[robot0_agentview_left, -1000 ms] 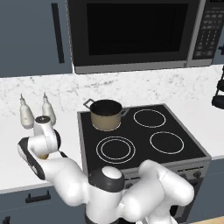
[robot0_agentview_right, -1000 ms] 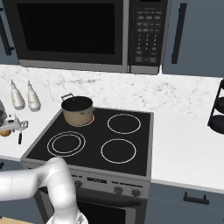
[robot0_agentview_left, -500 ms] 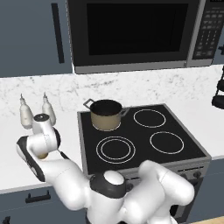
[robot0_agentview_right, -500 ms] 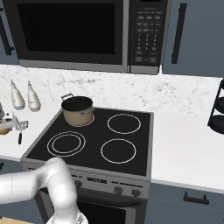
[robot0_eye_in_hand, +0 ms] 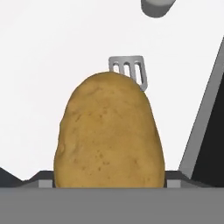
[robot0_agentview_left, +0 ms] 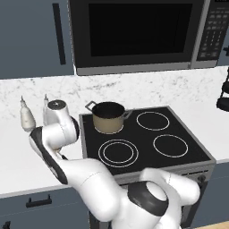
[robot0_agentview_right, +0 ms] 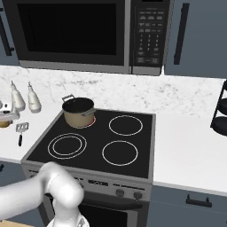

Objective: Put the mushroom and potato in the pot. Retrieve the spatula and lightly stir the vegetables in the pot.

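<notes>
Three views disagree on how much of the work they reveal. The hand view looks close on the potato, a golden-brown oval standing on end between the fingers, which press against its two sides and are closed on it at a wide spread. Behind the potato in that view lies the slotted silver head of the spatula on the white desk; its handle is hidden by the potato.

The right base view gives the wider layout. The pot stands on the back left ring of the stove. Left of the pot, off the stove, the spatula lies flat on the desk with its black handle pointing toward the front edge. Further left of the pot, at the picture's edge, a brown sliver of the potato shows under the hand. Two pale bottles stand by the wall, left of the pot and behind the spatula.

The left base view shows the pot with its dark inside, contents not discernible, and the white arm bent over the desk left of the pot, covering the potato and spatula.
</notes>
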You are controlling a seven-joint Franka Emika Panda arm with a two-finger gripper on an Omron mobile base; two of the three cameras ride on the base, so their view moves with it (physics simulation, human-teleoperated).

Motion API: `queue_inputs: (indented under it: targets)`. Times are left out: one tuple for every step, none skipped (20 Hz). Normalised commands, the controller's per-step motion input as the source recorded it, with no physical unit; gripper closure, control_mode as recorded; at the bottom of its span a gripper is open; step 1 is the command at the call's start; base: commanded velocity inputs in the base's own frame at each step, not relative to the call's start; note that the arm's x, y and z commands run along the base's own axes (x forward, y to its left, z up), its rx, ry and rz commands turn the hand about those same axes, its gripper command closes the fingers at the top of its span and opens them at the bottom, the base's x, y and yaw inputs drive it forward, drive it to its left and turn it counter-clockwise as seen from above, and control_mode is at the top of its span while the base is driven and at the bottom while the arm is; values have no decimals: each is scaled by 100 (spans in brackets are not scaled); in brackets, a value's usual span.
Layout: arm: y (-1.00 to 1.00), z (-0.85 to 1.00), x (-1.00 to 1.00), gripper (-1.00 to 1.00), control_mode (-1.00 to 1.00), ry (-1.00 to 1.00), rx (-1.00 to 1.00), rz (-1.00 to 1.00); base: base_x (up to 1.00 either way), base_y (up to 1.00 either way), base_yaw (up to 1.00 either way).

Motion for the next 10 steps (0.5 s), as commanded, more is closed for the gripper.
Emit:
queue_inputs:
  targets:
    - [-100,45,0,100,-100,-14,0,-19,0,0,0]
    - [-100,29,0,100,-100,-12,0,-20,0,0,0]
    - [-100,20,0,100,-100,-11,0,-21,0,0,0]
    - [-100,15,0,100,-100,-9,0,-21,0,0,0]
    - [-100,16,2,100,-100,-9,0,-21,0,0,0]
    - [-100,16,7,100,-100,-8,0,-21,0,0,0]
    - [-100,21,9,100,-100,-7,0,-21,0,0,0]
    - [-100,26,13,100,-100,-6,0,-22,0,0,0]
    - [-100,33,12,100,-100,-5,1,-21,0,0,0]
    - [-100,45,12,100,-100,-5,2,-21,0,0,0]
